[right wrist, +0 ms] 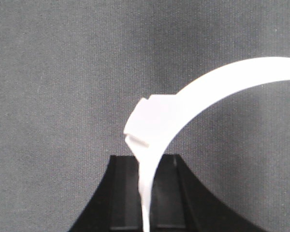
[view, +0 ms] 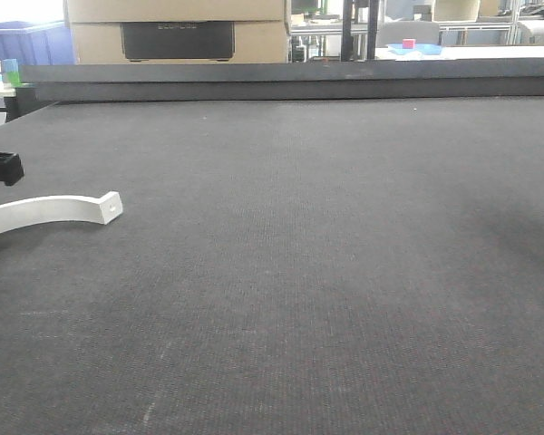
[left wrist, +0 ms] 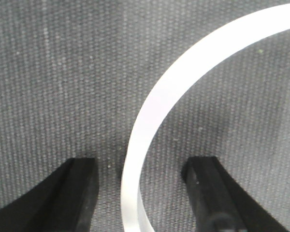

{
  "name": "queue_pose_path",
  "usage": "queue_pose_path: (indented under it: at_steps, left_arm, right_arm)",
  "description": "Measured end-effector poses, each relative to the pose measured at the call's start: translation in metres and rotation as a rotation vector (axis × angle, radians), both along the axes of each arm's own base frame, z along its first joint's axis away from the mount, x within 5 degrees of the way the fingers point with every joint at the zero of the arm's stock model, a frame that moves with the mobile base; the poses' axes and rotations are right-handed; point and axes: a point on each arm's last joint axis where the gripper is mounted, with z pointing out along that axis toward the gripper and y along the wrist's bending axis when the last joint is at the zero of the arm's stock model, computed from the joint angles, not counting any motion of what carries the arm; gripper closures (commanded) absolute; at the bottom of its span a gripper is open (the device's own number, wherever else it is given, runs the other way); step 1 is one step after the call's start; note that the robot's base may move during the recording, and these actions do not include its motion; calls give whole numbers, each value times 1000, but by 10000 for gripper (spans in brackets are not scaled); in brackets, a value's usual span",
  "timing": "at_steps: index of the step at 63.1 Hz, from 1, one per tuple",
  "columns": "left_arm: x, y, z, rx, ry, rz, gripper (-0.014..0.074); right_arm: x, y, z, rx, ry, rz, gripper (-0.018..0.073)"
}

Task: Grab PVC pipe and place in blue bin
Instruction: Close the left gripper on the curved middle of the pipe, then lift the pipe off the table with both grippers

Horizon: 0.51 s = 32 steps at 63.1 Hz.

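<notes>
left gripper (left wrist: 140,166) spread astride pvc pipe (left wrist: 157,104) on grey mat (view: 344,272); right gripper (right wrist: 146,162) pinching white curved piece (right wrist: 222,79)

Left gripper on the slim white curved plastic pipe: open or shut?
Open. The left gripper has gaps between both fingers and the white curved pipe.

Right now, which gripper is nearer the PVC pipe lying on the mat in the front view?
Left. The left gripper straddles the PVC pipe, jaws open. The right gripper is outside the front view, shut on a white curved piece, maybe another one.
</notes>
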Motion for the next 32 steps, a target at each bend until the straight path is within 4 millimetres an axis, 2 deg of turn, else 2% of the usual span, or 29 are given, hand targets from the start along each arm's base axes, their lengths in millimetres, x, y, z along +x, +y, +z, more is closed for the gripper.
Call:
queue_pose_path:
  at_steps: [15,32]
  left_arm:
    - [-1,-1,0,-7,15,8,711]
    - [-5,0,2,-3,46,12,708]
  right_arm:
    - [0,0,0,3,0,0,727]
    - [-2,0,3,9,-3,0,727]
